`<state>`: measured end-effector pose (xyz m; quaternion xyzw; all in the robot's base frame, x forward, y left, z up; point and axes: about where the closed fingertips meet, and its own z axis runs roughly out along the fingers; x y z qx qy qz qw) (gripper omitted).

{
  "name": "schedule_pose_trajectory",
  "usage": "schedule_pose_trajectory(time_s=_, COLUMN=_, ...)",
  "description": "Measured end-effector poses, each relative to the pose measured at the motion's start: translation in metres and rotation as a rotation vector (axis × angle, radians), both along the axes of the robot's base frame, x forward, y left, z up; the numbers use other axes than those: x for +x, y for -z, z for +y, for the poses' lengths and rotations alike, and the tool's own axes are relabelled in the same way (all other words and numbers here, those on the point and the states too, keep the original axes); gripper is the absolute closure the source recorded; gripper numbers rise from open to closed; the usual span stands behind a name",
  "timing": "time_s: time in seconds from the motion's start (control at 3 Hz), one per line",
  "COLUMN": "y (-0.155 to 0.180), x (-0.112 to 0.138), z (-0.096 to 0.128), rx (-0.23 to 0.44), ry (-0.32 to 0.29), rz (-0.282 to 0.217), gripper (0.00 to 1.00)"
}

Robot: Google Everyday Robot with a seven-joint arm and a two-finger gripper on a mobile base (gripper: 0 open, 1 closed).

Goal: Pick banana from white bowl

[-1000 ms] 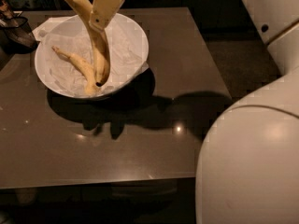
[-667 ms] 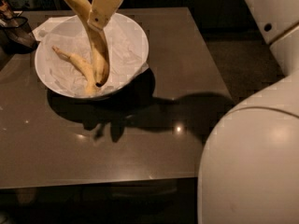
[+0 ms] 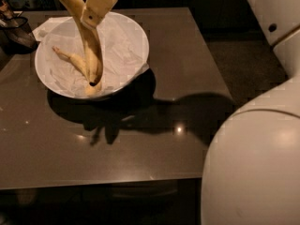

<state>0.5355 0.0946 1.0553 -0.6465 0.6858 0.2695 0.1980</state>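
The white bowl (image 3: 133,41) stands at the far left of the dark table, lined with crumpled white paper. A pale-yellow banana (image 3: 75,62) lies inside it, its thin end to the upper left and its body running down to the bowl's near side. My gripper (image 3: 93,78) reaches down from the top of the view above the bowl. Its tip is partway along a second banana and covers part of it. It holds this second banana.
A small dark mesh basket (image 3: 16,29) sits at the table's far left corner beside the bowl. The dark table (image 3: 178,78) stretches right and toward me. My white body (image 3: 258,163) fills the right side of the view.
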Motion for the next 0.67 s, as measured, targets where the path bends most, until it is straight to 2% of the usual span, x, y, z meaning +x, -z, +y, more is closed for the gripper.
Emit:
schedule_pose_trajectory(time_s=0.33, y=0.0, x=0.001, z=0.008, rx=0.009, ry=0.008, rz=0.001, gripper=1.0)
schedule_pose_trajectory(time_s=0.67, y=-0.002, x=-0.014, z=0.019, rx=0.013, ry=-0.012, rz=0.034, gripper=1.0)
